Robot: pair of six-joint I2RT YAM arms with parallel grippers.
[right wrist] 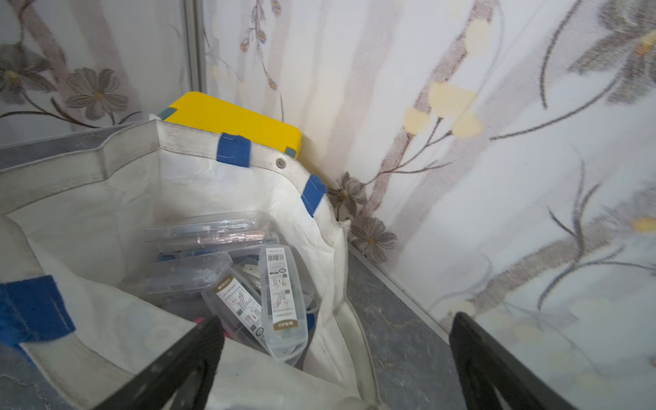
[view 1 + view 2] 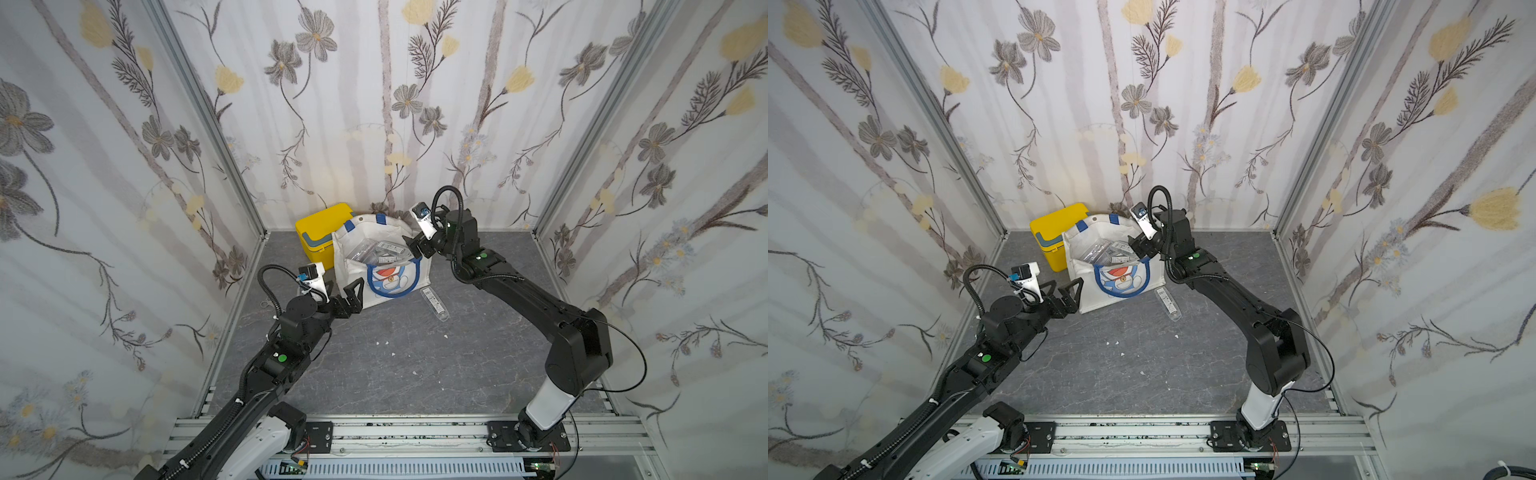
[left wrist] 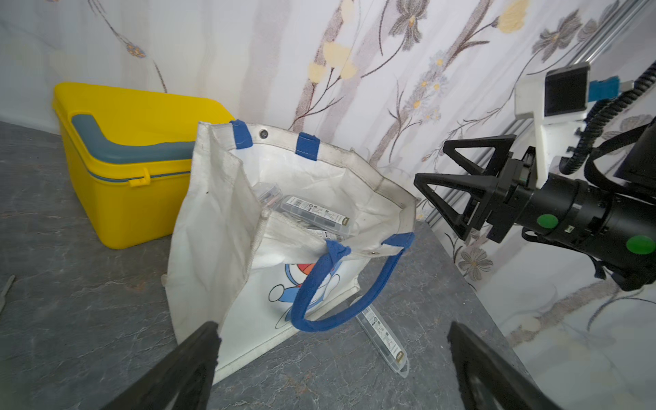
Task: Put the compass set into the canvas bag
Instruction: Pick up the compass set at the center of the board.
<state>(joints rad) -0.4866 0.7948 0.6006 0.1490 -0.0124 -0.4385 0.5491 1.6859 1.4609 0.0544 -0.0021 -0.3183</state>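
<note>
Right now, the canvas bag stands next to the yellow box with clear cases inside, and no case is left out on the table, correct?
Not quite. One clear case lies on the table in front of the canvas bag, as both top views and the left wrist view show. The rest holds: the bag stands beside the yellow box with clear cases inside.

Bright, soft, even light fills the booth; shadows on the grey table are faint. The pale wallpaper keeps its pattern in the left wrist view. The right wrist view is fairly sharp: wallpaper flowers clear, the case labels in the canvas bag readable.
</note>
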